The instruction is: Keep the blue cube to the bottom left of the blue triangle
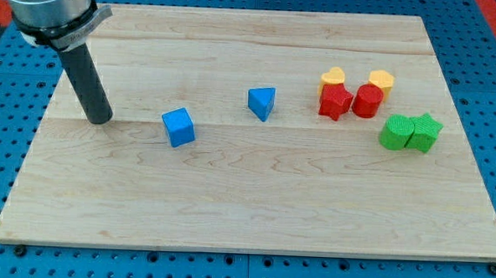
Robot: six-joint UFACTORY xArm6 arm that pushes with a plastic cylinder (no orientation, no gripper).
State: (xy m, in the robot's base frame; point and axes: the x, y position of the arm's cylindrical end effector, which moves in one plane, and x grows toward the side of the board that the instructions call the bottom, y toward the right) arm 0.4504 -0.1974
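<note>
The blue cube (179, 127) lies on the wooden board left of centre. The blue triangle (263, 103) lies to its upper right, a clear gap apart. My tip (100, 117) rests on the board to the left of the blue cube, at about the same height in the view, with a gap between them. The rod rises from the tip toward the view's top left.
At the view's right: a yellow heart-like block (333, 77), a yellow hexagon-like block (381, 80), a red star-like block (335, 101), a red round-like block (368, 101), and two green blocks (396, 132) (424, 132) side by side. The board's edge (226, 249) runs along the bottom.
</note>
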